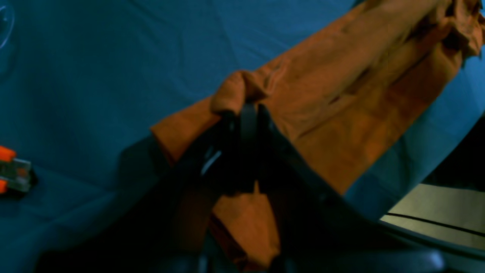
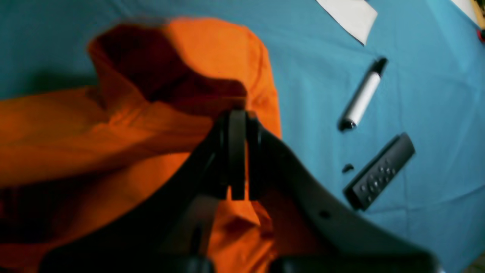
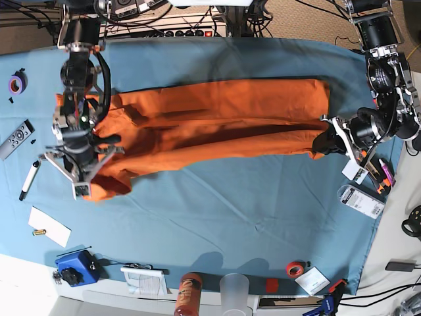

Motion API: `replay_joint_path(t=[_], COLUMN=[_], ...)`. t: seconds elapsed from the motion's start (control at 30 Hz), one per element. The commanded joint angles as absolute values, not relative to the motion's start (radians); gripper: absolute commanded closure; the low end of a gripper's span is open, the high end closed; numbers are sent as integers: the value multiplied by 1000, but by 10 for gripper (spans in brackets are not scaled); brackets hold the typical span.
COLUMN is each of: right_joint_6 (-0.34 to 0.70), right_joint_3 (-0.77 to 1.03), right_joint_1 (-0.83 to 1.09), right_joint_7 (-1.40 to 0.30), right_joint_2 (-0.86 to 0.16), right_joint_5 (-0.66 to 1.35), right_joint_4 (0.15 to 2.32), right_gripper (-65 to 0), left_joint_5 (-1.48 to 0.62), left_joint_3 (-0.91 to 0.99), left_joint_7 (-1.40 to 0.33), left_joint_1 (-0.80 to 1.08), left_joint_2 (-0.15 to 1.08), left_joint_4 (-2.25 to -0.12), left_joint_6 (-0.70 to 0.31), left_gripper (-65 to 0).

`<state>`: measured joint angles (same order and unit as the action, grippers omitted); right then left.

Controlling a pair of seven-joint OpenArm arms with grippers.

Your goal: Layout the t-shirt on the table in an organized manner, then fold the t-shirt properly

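Both grippers clamped on t-shirt (image 3: 217, 118): left gripper (image 1: 244, 110) pinches 1 end, right gripper (image 2: 238, 115) the other; shirt stretched across table (image 3: 230, 204).

Wide bare stretch of the table (image 3: 217, 204) between the t-shirt (image 3: 217, 118) and the near edge. Near edge crowded: clear cup (image 3: 235, 289), orange bottle (image 3: 189, 293), red tape roll (image 3: 296, 268). Left edge blocked by remote (image 3: 16, 139), marker (image 3: 29, 179), paper slip (image 3: 49, 227). Right edge cluttered with small packets (image 3: 360, 201).
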<state>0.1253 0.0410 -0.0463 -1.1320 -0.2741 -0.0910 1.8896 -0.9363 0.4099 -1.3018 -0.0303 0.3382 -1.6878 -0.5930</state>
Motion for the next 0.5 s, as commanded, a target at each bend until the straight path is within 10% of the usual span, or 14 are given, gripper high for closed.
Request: replay_joint_path(t=[0.0, 0.47], right_joint_6=[117, 169], right_joint_3=[74, 303], right_joint_1=[-40, 145], right_joint_7=[-1111, -1066], right_joint_2=[-288, -288], right_joint_5=[-105, 13], right_joint_4=[1913, 1919], right_gripper=[0, 0], left_joint_5=[-958, -965], left_joint_3=[416, 416], left_joint_7=[-1294, -1300], left_joint_1=[-46, 52], left_joint_2=[352, 349], left_joint_4=[-1704, -1704], left_joint_6=[-596, -574], left_gripper=[0, 0])
